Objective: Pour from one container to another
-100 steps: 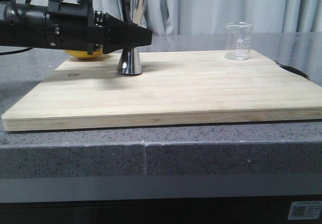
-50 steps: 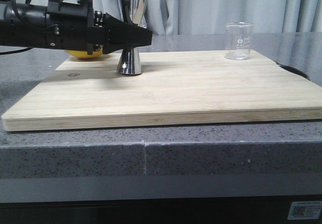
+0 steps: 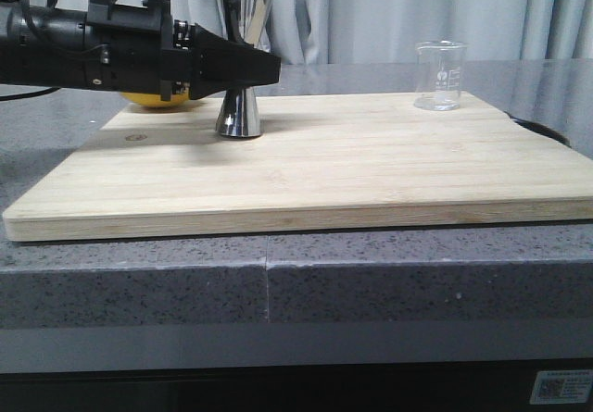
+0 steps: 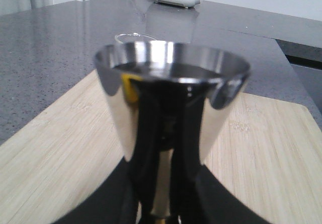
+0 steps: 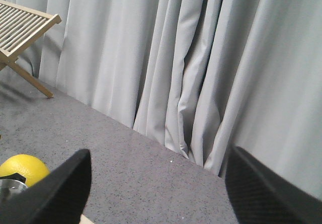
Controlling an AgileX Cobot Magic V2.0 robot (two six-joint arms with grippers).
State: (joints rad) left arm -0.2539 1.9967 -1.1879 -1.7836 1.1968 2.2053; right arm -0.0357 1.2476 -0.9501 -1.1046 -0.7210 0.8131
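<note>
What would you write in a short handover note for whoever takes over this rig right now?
Left hand: closed on the waist of the steel jigger, which stands upright on the bamboo board, lemon behind it.
Right hand: open, off to the side, holding nothing.
Glass beaker: upright at the board's far right, untouched; contents unclear.
Done: jigger gripped.
Left: pick up the beaker, pour into the jigger.

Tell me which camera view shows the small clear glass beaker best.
The front view: the small clear glass beaker stands whole and unobstructed on the wooden board's far right. The left wrist view shows only its rim behind the shiny steel jigger. The right wrist view does not show it.
</note>
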